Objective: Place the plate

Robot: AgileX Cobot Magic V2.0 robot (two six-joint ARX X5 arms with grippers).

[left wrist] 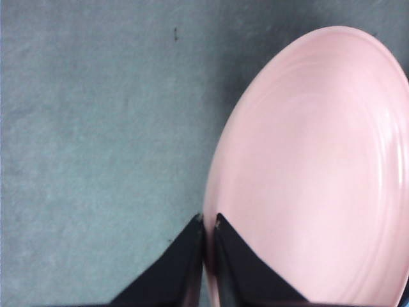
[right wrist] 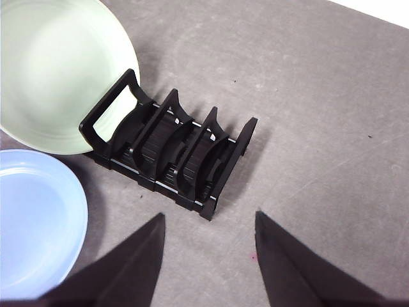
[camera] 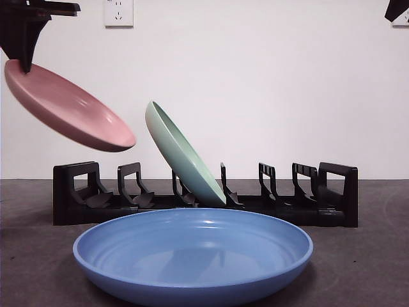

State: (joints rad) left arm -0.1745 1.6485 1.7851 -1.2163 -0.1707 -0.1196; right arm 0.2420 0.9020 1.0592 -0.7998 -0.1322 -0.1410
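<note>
My left gripper (camera: 24,61) is shut on the rim of a pink plate (camera: 67,107) and holds it tilted in the air at the upper left, above the left end of the black dish rack (camera: 332,204). The left wrist view shows the jaws (left wrist: 209,220) pinching the pink plate's (left wrist: 313,173) edge. A pale green plate (camera: 182,153) leans in a middle slot of the rack; it also shows in the right wrist view (right wrist: 54,70). My right gripper (right wrist: 208,220) is open and empty, high above the rack's (right wrist: 172,153) end.
A blue plate (camera: 192,256) lies flat on the dark table in front of the rack; it also shows in the right wrist view (right wrist: 35,224). A wall socket (camera: 118,13) is on the white wall. The right arm's tip (camera: 397,9) shows at the top right corner.
</note>
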